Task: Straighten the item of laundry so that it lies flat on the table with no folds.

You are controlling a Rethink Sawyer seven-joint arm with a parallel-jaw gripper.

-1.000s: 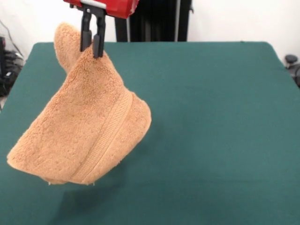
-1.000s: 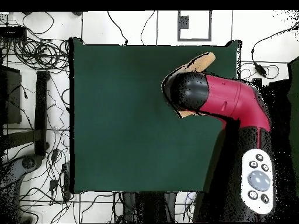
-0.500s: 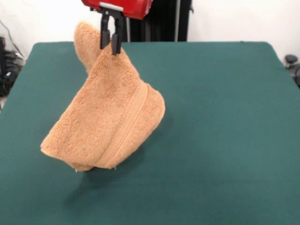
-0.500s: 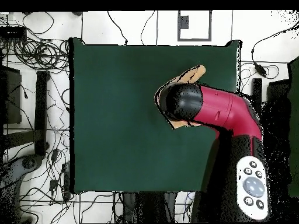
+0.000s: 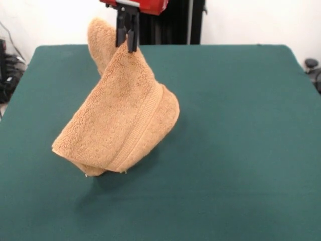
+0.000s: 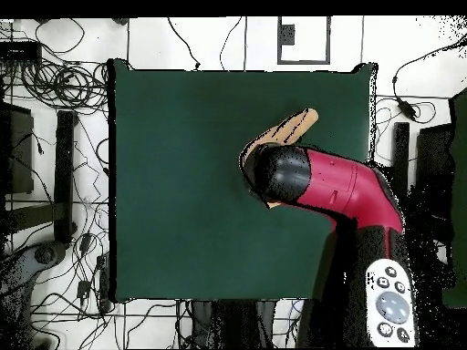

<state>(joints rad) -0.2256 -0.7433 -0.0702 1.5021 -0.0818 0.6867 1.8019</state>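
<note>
The item of laundry (image 5: 120, 120), an orange-tan terry towel with a woven band, hangs folded and bunched from my gripper (image 5: 127, 42), which is shut on its upper edge. One flap sticks up behind the black fingers. Its lower end sags close to the green table (image 5: 241, 150); whether it touches I cannot tell. From above, the red arm covers most of the item of laundry (image 6: 290, 125), leaving only a strip showing over the table (image 6: 173, 182). The gripper itself is hidden in that view.
Cables and floor tiles surround the table in the overhead view (image 6: 55, 91). The red arm (image 6: 337, 187) reaches in from the table's lower right edge. A dark object (image 5: 312, 64) sits past the table's right corner in the front view.
My gripper has carried the towel to the right in the front view, toward the table's middle. The towel's hanging end has swung in and dropped lower.
</note>
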